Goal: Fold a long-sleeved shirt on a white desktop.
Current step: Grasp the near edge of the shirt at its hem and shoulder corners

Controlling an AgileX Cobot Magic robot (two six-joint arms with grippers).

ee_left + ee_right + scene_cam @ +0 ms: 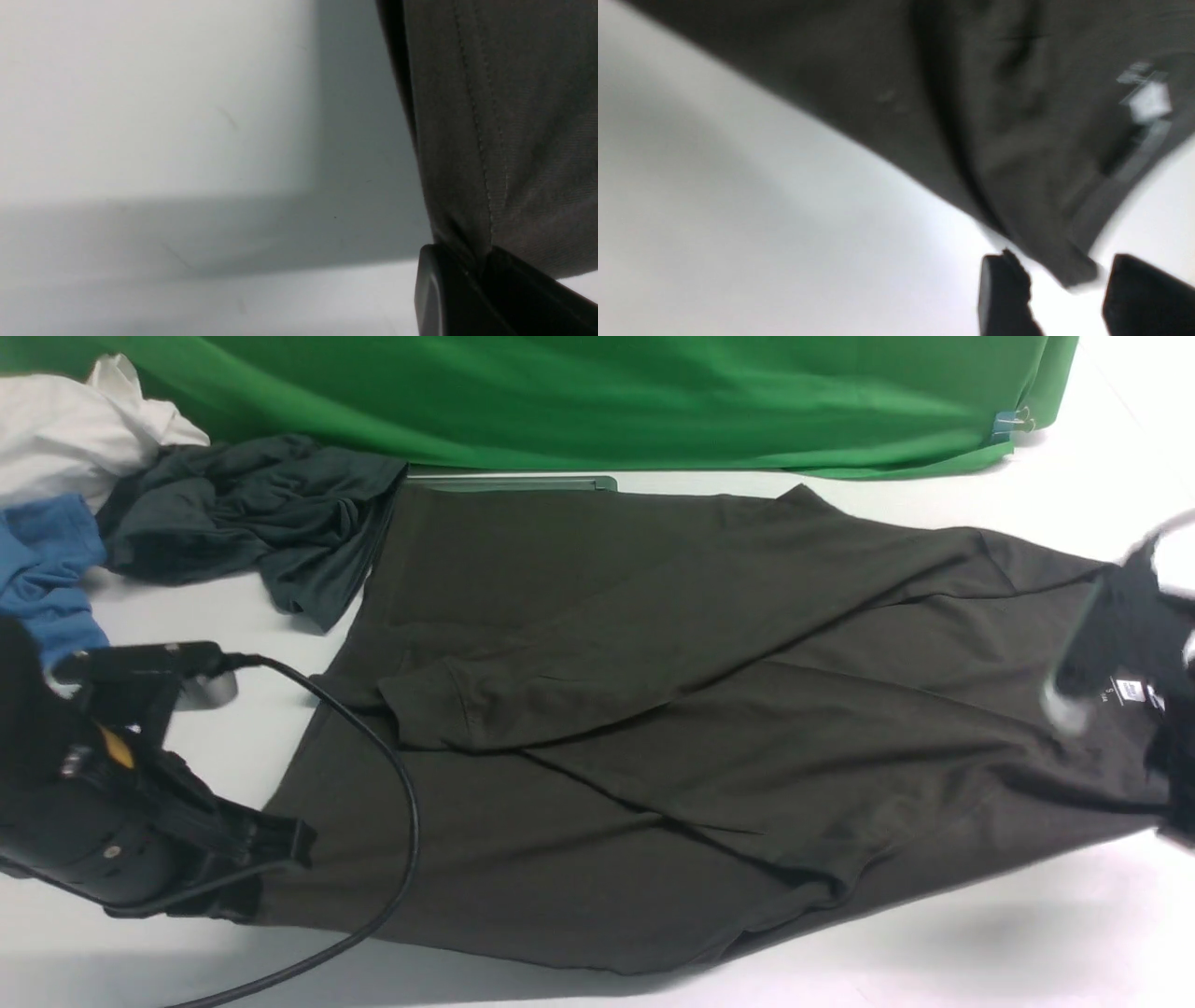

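Observation:
The long-sleeved shirt lies spread across the white desktop, very dark brownish-black, with one sleeve folded over its body. Its white neck label is at the far right. My left gripper is at the shirt's near left corner, shut on the stitched hem. In the front view my right arm is a blur over the neck end. In the right wrist view the right gripper stands open, with a corner of the shirt just ahead of its fingers and bare table between them.
A dark grey-green garment, a blue garment and a white cloth are piled at the back left. The green backdrop hangs behind, and the silver cable hatch shows at the shirt's far edge. A black cable loops over the shirt.

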